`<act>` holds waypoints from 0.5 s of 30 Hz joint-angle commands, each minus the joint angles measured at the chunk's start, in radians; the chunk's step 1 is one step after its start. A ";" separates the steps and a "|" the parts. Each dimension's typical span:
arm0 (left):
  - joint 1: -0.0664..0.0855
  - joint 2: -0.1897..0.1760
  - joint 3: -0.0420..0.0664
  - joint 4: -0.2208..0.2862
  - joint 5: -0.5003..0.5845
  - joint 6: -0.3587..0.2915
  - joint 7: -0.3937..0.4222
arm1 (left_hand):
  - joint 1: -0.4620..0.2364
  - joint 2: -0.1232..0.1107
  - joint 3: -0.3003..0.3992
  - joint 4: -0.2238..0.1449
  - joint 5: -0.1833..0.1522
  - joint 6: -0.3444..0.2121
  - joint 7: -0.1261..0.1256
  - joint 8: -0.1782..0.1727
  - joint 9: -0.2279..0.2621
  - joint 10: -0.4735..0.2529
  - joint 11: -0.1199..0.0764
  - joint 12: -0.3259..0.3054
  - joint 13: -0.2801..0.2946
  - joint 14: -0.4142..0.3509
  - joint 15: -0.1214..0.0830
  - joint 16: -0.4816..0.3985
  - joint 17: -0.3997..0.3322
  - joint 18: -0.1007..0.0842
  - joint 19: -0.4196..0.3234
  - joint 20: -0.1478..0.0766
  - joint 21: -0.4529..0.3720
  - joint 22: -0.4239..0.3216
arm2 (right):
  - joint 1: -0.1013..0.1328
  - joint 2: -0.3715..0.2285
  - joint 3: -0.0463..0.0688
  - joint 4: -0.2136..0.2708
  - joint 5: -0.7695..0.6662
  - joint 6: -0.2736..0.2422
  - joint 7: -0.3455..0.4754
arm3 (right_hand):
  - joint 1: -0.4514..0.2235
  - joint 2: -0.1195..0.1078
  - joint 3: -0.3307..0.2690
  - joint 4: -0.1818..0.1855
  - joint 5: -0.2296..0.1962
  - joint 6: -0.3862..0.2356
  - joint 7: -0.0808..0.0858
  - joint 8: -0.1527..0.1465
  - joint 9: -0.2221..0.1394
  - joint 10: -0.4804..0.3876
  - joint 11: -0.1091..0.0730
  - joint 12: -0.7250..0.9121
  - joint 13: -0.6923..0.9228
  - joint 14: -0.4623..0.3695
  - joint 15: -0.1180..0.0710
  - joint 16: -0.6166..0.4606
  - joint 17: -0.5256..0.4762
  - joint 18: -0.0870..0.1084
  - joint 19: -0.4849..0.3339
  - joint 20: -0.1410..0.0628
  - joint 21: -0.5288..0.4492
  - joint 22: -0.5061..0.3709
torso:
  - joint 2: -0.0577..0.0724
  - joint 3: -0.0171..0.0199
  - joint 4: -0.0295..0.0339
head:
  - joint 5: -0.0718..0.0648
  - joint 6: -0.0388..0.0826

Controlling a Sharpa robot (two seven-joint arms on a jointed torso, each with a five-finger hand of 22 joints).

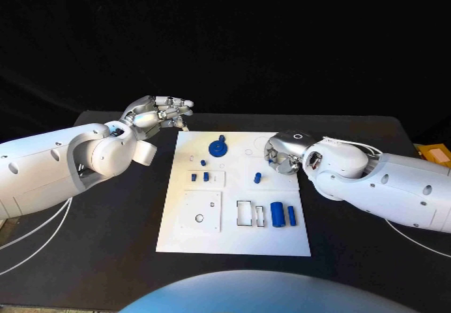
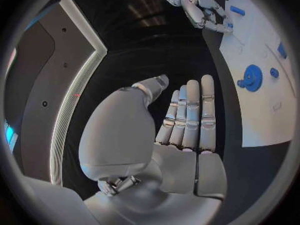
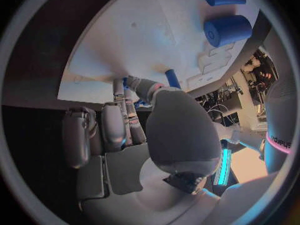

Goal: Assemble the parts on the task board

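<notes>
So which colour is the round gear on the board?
Blue. The gear shows best in the left wrist view.

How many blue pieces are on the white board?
7: a round disc at the far end, a tiny one below it, two small ones side by side, one peg mid-board, and a thick cylinder beside a thin bar nearest. The right hand may hide more.

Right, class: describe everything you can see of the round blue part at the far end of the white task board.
The round blue part is a flat disc lying on the task board near its far edge, left of the midline. It looks like matt plastic. A short tab or knob juts from its rim, and the left wrist view shows a raised hub at the centre of its face. Neither the left hand nor the right hand touches it.
</notes>
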 commanded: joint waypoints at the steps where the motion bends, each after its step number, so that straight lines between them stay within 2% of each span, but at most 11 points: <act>1: 0.001 0.001 0.001 0.001 0.004 0.004 -0.006 | 0.012 0.001 -0.006 0.002 -0.002 -0.005 0.001 -0.004 -0.001 -0.008 0.001 -0.006 -0.001 -0.003 0.007 -0.004 -0.001 0.011 0.006 0.002 -0.004 -0.002 | -0.014 0.003 -0.010 -0.005 -0.013 0.049 -0.011 | 0.007 0.012 0.003 -0.008 -0.002 0.007 0.003 0.003 -0.001 0.005 -0.002 -0.007 -0.003 0.018 -0.005 0.005 0.002 -0.017 0.026 -0.009 0.009 0.178 | -0.001 0.0002 -0.0001 | -0.001 -0.002; 5: 0.001 0.001 0.001 0.001 0.002 0.006 -0.011 | 0.012 0.001 -0.008 0.002 -0.002 -0.007 0.002 -0.005 -0.001 -0.011 0.002 -0.006 -0.001 -0.005 0.008 -0.005 -0.002 0.010 0.006 0.003 -0.006 -0.002 | -0.015 0.000 -0.010 -0.001 -0.014 0.039 -0.009 | 0.016 0.022 0.011 -0.020 0.004 0.013 0.004 0.005 0.001 0.010 -0.002 -0.008 -0.003 0.018 -0.005 0.006 0.002 -0.018 0.028 -0.009 0.013 0.181 | -0.001 0.0009 -0.0014 | 0.000 -0.002; 15: 0.001 0.001 0.001 0.002 0.000 0.010 -0.016 | 0.013 0.001 -0.009 0.001 -0.002 -0.008 0.003 -0.006 -0.002 -0.013 0.003 -0.006 -0.001 -0.006 0.009 -0.006 -0.003 0.010 0.005 0.004 -0.007 -0.003 | -0.016 -0.011 -0.010 0.016 -0.014 -0.051 -0.003 | 0.015 0.034 0.017 -0.024 0.009 0.020 0.003 0.010 0.005 0.020 -0.003 -0.009 -0.002 0.021 -0.006 0.014 0.011 -0.022 0.038 -0.010 0.030 0.192 | -0.001 0.0005 -0.0009 | -0.003 0.000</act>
